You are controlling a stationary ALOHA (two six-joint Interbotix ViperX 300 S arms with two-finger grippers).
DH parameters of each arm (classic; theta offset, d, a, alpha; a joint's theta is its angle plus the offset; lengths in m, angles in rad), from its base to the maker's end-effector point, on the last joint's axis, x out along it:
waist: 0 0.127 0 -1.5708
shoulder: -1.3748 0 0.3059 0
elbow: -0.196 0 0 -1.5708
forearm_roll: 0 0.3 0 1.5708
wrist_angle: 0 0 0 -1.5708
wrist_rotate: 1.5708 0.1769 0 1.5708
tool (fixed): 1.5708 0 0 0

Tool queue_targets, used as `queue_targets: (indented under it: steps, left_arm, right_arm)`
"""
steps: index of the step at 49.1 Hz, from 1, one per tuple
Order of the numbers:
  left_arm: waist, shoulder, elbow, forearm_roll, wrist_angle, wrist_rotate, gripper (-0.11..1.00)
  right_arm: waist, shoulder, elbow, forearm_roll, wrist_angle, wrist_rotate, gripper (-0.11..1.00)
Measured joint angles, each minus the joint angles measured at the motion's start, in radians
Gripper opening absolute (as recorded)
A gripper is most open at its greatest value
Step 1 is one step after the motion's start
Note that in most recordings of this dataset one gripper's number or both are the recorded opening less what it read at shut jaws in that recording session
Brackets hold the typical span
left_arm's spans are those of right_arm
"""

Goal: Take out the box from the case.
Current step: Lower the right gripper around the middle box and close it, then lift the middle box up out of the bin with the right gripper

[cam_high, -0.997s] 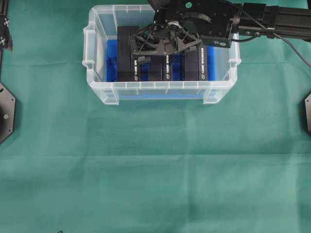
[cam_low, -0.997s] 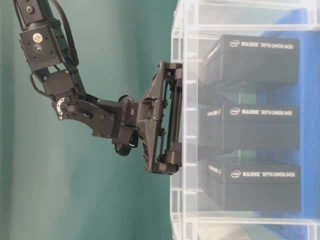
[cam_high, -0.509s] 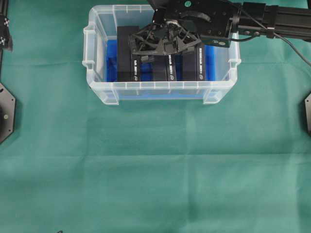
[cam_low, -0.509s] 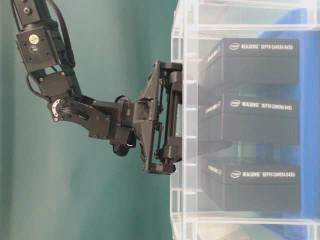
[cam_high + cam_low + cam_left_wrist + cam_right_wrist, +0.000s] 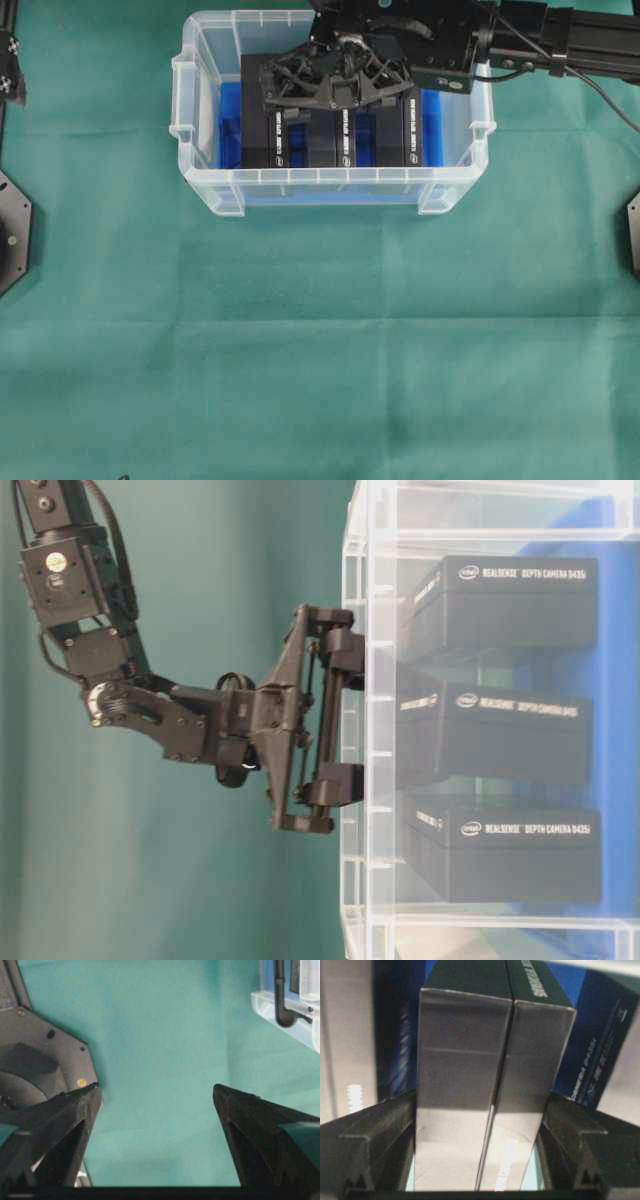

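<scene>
Clamped between the right fingers: the box, down inside the case at the far end of the bench. Spread wide and holding nothing: the left fingers, above the bench on the left. Risk of hauling both up together, or of dropping one mid-lift through uneven squeeze. Risk too of catching the rim and tugging the case along.

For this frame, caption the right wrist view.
Right gripper clamps the middle black box inside the case.
</scene>
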Motion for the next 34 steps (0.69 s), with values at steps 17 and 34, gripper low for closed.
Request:
queue_targets:
  steps: [17, 34]
  left_arm:
    - [0.000, 0.002, 0.000, 0.002, 0.002, 0.005, 0.99]
    - [0.000, 0.002, 0.002, 0.002, 0.000, 0.005, 0.99]
  right_arm:
    - [0.000, -0.014, -0.097, 0.025, 0.147, 0.000, 0.70]
    - [0.011, -0.072, -0.204, 0.028, 0.293, 0.002, 0.68]
